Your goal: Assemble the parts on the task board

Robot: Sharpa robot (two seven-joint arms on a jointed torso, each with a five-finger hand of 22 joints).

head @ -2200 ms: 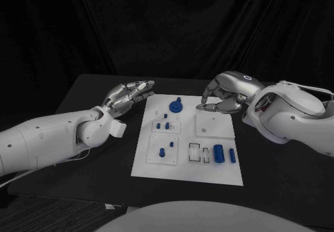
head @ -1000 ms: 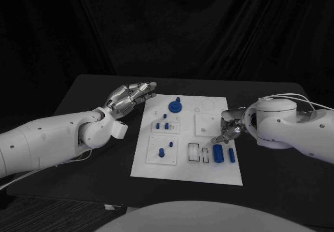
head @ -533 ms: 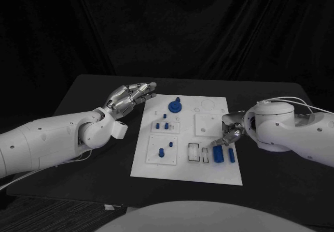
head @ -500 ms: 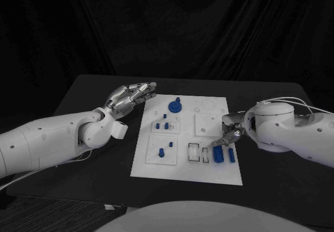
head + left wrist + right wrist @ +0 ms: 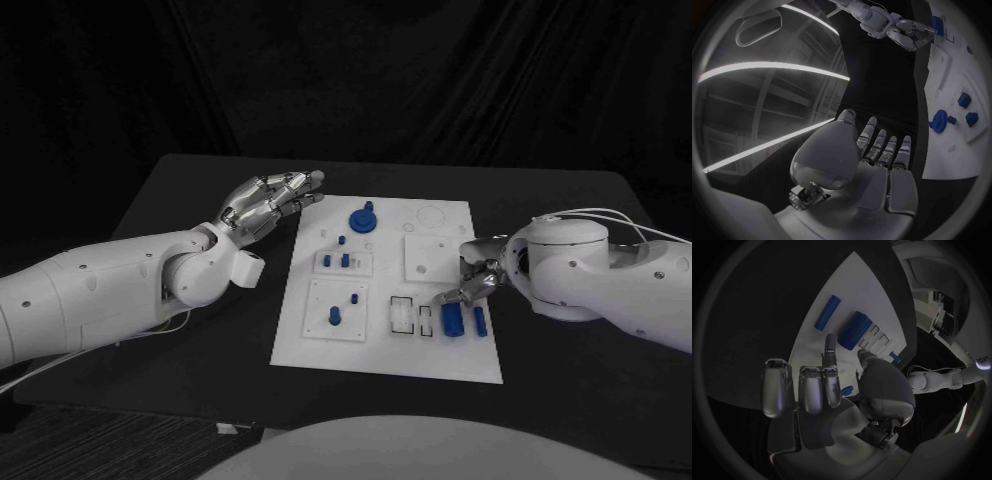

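Note:
The white task board (image 5: pixel 382 350) lies mid-table. A thick blue cylinder (image 5: pixel 453 318) and a thin blue cylinder (image 5: pixel 480 320) lie at its near right. My right hand (image 5: pixel 476 276) hovers well above and behind the thick cylinder and holds nothing. In the right wrist view one finger and the thumb of the right hand (image 5: pixel 829 390) reach apart toward the thick cylinder (image 5: pixel 853 329), with the thin cylinder (image 5: pixel 827 312) beyond it. My left hand (image 5: pixel 268 204) hangs open with straight fingers beside the board's far left edge. A blue round knob (image 5: pixel 364 218) stands at the far end.
Small blue pegs (image 5: pixel 336 261) stand in a raised plate left of centre, and another peg (image 5: pixel 336 316) stands nearer. Rectangular slots (image 5: pixel 414 316) sit left of the thick cylinder. The left wrist view shows the knob (image 5: pixel 940 121) and the right hand (image 5: pixel 907 32) across the board (image 5: pixel 942 155).
My right hand has come from the board's far right edge down to the near right, well above the thick blue cylinder. The left hand has not moved.

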